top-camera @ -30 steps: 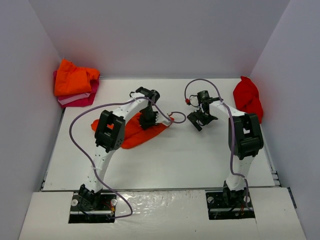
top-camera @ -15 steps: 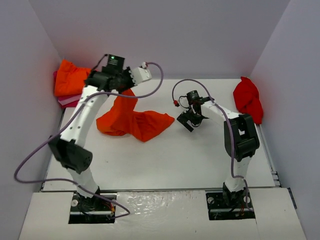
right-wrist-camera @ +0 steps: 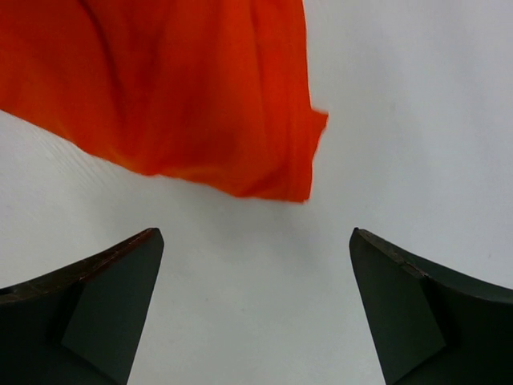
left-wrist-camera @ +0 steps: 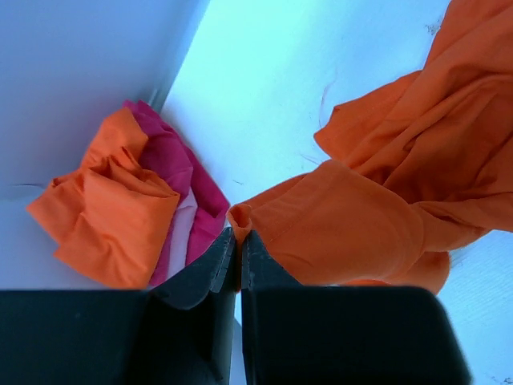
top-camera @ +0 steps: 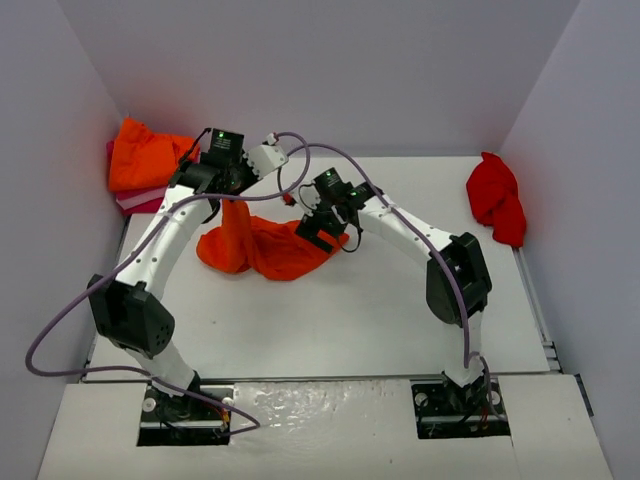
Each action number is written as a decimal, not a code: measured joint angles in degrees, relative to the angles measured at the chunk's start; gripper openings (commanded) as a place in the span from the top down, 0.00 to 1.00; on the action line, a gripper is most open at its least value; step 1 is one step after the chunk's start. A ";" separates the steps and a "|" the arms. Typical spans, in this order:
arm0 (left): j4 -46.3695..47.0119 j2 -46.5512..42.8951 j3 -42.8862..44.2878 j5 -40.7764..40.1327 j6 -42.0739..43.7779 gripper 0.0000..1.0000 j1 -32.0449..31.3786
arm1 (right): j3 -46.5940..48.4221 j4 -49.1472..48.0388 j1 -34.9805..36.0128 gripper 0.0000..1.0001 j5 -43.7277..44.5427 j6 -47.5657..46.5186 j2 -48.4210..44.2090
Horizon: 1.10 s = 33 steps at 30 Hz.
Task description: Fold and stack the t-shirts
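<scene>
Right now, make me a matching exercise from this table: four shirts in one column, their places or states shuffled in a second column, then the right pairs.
Column one:
1. middle orange t-shirt
2. red t-shirt
3. crumpled orange t-shirt
4. magenta t-shirt

Column two:
A. bunched by the right wall
B. under other shirts in the far left pile
C. one edge pinched in the shut left jaws, partly lifted
D. on top of the far left pile

Pairs: 1-C, 2-A, 3-D, 4-B
</scene>
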State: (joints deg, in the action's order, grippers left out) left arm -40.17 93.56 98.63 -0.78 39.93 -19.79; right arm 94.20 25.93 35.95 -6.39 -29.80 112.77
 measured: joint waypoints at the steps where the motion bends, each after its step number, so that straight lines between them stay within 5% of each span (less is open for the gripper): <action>1: 0.19 1.11 0.00 -0.23 -0.40 1.00 0.00 | 1.65 -0.21 1.24 0.00 0.04 0.24 0.74; 11: 4.74 1.54 3.54 -4.45 -6.20 1.00 1.17 | 8.48 -3.23 9.01 0.00 2.74 5.34 6.68; 22: 4.62 -0.57 16.91 -7.06 -10.72 1.00 4.09 | 9.88 -7.12 17.18 0.00 4.07 6.66 7.95; 27: 4.08 -2.11 17.94 -6.51 -12.30 1.00 4.86 | 11.48 -11.17 20.13 0.00 9.84 6.61 10.45; 33: 2.45 -3.22 17.78 -6.01 -13.13 1.00 5.72 | 13.42 -19.53 19.54 0.00 27.22 3.59 19.06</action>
State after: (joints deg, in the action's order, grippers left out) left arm -37.72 90.35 116.41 -6.79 26.80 -14.07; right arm 107.62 6.40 55.49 20.83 -26.21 131.82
